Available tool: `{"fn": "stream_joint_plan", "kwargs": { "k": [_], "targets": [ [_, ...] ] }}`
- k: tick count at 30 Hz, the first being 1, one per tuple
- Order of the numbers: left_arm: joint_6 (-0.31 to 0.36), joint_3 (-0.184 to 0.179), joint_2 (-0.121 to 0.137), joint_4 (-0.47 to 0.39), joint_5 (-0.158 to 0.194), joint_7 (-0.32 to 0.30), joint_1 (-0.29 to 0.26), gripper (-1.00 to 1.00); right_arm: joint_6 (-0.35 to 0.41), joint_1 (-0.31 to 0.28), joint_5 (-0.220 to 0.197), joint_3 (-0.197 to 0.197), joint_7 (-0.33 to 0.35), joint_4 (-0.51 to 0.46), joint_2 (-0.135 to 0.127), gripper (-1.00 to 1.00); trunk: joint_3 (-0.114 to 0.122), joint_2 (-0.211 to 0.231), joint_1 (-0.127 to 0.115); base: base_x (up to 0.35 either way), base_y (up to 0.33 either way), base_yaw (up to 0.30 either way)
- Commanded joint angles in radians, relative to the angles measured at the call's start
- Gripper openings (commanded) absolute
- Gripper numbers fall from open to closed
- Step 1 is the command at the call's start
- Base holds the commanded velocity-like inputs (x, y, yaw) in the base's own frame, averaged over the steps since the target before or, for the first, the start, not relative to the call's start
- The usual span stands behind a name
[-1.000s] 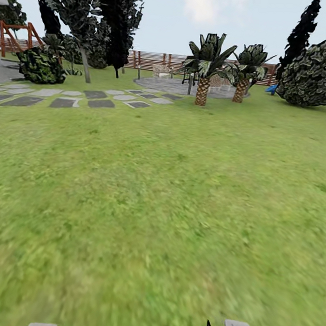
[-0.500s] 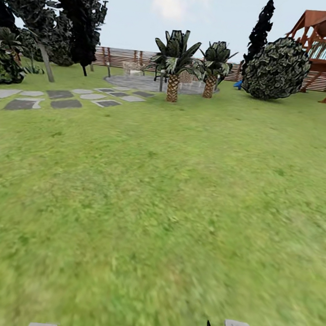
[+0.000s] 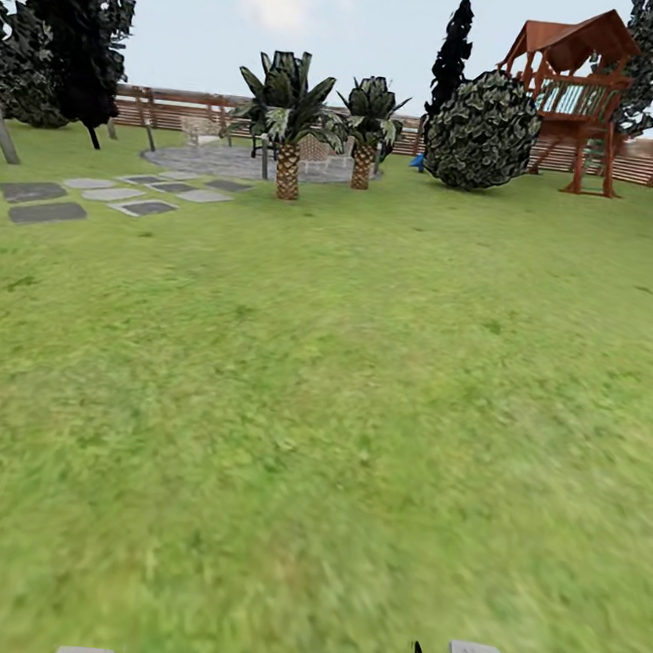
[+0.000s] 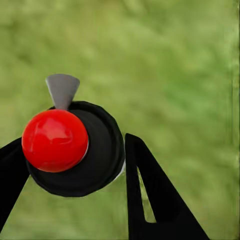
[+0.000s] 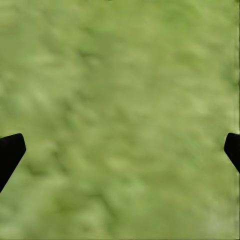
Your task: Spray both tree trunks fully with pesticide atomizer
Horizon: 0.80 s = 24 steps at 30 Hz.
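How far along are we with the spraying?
Pickup looks done: the left gripper is shut on the atomizer, red cap up. The right gripper hangs open over grass. No white specks or pale trunk close by, so both trees seem left to spray.

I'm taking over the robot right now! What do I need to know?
Left gripper: shut on the pesticide atomizer, the black sprayer with a red ball on top.
Right gripper: open and holding nothing, with grass below it.
Place: open lawn. Ahead stand two short palms, a round bush and a wooden play tower.
Done: the atomizer is picked up.
Left: no thick pale trunk is close yet. Find both trees, drive up to each and spray its trunk all over.
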Motion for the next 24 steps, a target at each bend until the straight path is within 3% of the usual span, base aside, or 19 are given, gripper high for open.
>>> {"fn": "stream_joint_plan", "kwargs": {
  "k": [1, 24],
  "targets": [
    [-0.004, 0.007, 0.0, 0.001, -0.006, 0.0, -0.001, -1.0, -0.002, 0.0, -0.009, 0.009, -0.002, 0.0, 0.0, 1.0, -0.001, 0.0, 0.0, 0.205, -0.23, -0.3],
    [-0.005, 0.007, 0.0, 0.001, -0.004, 0.0, -0.001, -1.0, -0.002, 0.0, -0.009, 0.009, -0.002, 0.0, 0.0, 1.0, -0.001, 0.0, 0.0, 0.207, -0.228, -0.3]
  ]
}}
